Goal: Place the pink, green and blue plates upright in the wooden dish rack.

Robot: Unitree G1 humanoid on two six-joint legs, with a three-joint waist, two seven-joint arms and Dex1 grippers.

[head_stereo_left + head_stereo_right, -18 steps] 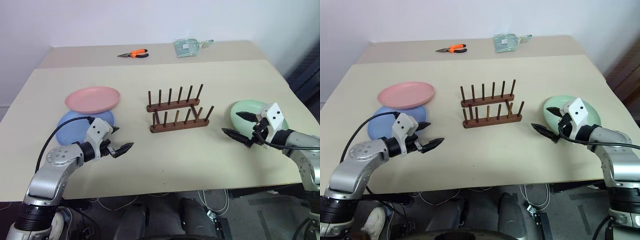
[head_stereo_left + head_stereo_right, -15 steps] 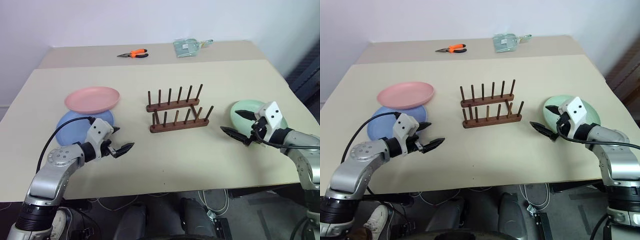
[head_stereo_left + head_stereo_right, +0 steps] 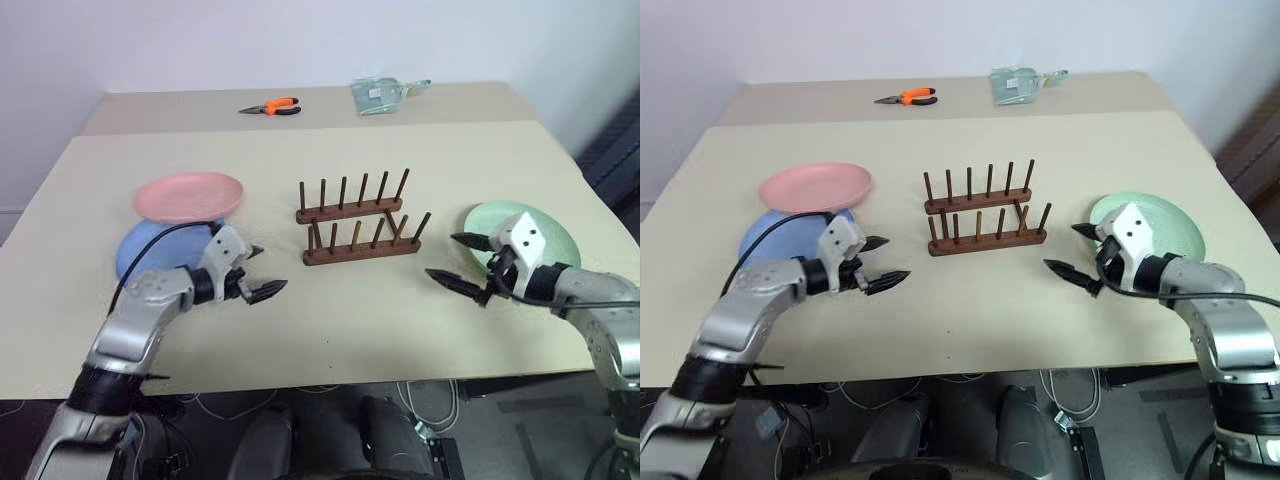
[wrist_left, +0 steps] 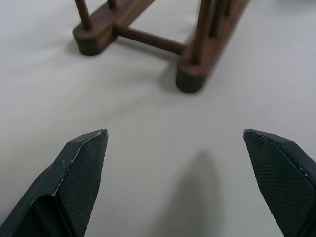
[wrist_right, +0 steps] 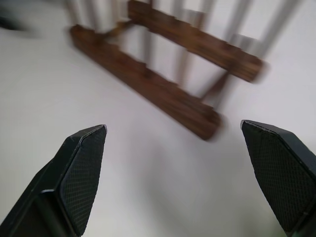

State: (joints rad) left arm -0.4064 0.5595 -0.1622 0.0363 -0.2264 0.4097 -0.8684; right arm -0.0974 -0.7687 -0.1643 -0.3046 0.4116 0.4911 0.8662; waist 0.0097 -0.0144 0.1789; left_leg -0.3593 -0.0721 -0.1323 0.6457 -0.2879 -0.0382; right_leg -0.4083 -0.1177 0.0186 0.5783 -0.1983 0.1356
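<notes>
Left eye view: the rack (image 3: 360, 222) stands empty mid-table, two dark bars with upright pegs. To its left the pink plate (image 3: 188, 196) lies partly on top of the blue plate (image 3: 150, 252); to its right the green plate (image 3: 520, 232) lies flat on the table (image 3: 330, 320). The left gripper (image 3: 256, 272) hovers just beside the blue plate, fingers spread, holding nothing. The right gripper (image 3: 458, 262) hangs at the green plate's near-left edge, also spread and empty. Pliers (image 3: 270, 106) and a clear bag (image 3: 380, 94) lie well apart at the far edge.

Right eye view: the same layout; both grippers point inward at the rack, and no plate is in it yet.

Left wrist view: the two black fingers (image 4: 81, 170) stand wide apart over bare table, the rack's left end ahead of them.

Right wrist view: its fingers are wide too, with the rack's right end blurred ahead.

The plates look like light, rigid plastic with smooth, shallow rims, so they are probably slippery. Lying flat, each offers only its thin rim; I would pinch the rim with one finger under the lip, tilt the plate upright and lower it between pegs. The pink plate should go before the blue, since it overlaps it. The rack looks light and may slide if nudged.
</notes>
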